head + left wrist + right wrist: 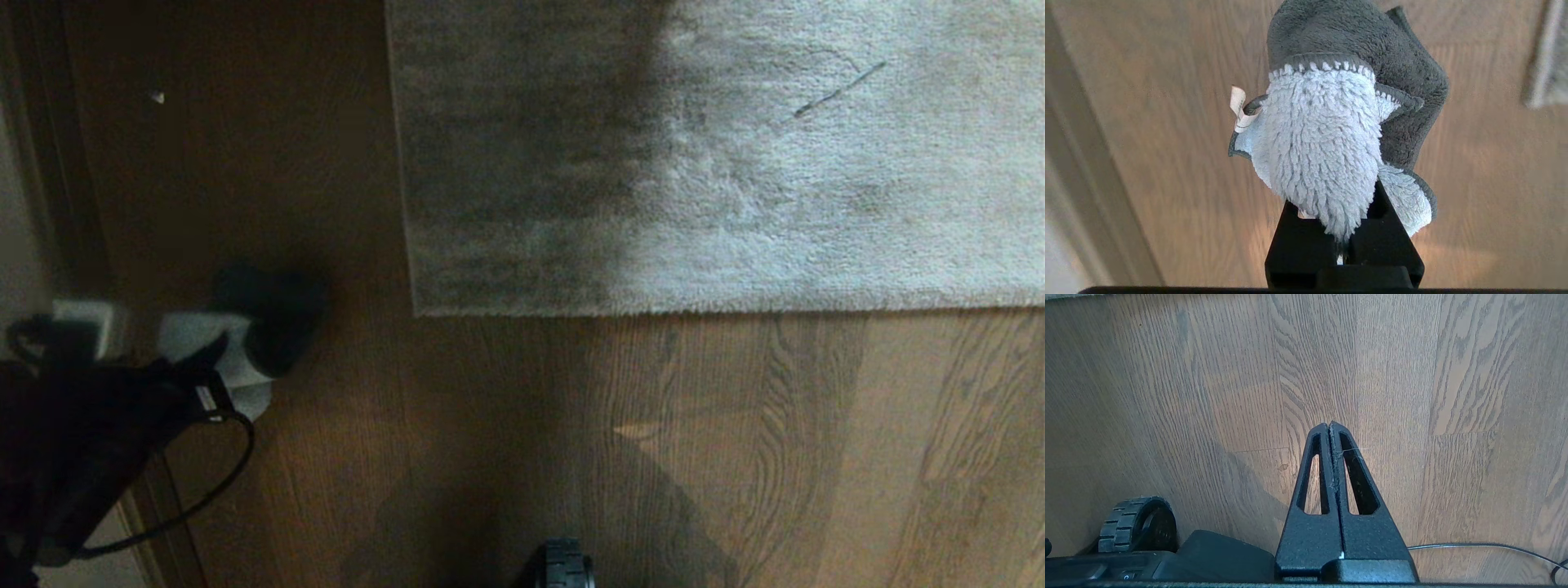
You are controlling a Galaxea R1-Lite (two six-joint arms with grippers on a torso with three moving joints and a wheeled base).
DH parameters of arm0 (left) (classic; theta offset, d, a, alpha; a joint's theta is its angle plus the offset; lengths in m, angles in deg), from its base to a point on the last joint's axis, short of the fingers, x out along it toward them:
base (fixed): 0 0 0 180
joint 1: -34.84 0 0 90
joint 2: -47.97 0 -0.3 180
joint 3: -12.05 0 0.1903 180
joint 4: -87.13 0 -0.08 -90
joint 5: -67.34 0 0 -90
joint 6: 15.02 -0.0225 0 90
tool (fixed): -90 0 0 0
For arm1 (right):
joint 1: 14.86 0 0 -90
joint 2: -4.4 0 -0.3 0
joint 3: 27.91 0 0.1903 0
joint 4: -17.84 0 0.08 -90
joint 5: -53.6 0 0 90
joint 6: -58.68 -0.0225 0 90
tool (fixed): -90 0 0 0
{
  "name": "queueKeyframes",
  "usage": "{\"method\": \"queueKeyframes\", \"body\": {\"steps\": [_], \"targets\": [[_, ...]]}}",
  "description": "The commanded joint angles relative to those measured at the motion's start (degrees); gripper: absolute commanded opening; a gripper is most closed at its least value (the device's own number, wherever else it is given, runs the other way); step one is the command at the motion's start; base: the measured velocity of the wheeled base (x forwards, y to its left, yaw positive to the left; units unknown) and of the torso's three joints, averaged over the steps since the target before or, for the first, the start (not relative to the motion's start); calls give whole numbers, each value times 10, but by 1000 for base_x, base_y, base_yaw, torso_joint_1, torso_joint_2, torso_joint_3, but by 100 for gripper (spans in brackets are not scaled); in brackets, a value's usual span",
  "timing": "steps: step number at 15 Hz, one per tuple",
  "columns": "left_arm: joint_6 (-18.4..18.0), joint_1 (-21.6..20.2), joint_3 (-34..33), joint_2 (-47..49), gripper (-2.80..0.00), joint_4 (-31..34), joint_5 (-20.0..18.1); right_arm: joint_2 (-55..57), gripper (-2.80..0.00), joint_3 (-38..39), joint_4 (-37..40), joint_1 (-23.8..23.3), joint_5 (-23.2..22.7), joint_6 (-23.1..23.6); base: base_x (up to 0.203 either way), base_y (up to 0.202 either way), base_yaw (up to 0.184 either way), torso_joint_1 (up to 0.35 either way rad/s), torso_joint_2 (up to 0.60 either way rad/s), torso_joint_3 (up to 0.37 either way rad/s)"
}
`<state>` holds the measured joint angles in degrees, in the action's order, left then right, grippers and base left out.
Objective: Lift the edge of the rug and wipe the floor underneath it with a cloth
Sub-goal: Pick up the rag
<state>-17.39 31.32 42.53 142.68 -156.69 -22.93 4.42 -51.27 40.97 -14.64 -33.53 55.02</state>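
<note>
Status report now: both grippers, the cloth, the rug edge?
Left gripper shut on the cloth, above bare floor. Right gripper shut, empty, parked. Rug edge flat, not lifted. Nothing in the way.

My right gripper [1329, 426]: matte black, grainy finish, two tapered fingers [1310, 486] w/ long slotted cut-outs, small white mark at the base seam. My left arm [122, 384]: black upper section, white-grey and dark grey cloth in the gripper, small white label, thin black cable [214, 482] looping off it. Base: black housing [1224, 557], ribbed grey-black wheel [1133, 522], thin dark cable [1486, 546] trailing alongside.
</note>
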Motion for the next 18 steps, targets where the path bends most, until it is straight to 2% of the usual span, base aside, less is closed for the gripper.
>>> {"method": "queueKeyframes", "body": {"steps": [1, 3, 11, 18], "targets": [[1, -1, -43, -53, -280, -26, 0, 0, -280, 0, 0, 0, 0, 0, 0, 0, 0, 0, 0, 0], [1, -1, -68, -79, -280, -25, -1, 0, -280, 0, 0, 0, 0, 0, 0, 0, 0, 0, 0, 0], [2, 26, -70, -153, -280, 4, 0, 0, -280, 0, 0, 0, 0, 0, 0, 0, 0, 0, 0, 0], [0, 26, -71, -193, -280, 71, -5, 0, -280, 0, 0, 0, 0, 0, 0, 0, 0, 0, 0, 0]]}}
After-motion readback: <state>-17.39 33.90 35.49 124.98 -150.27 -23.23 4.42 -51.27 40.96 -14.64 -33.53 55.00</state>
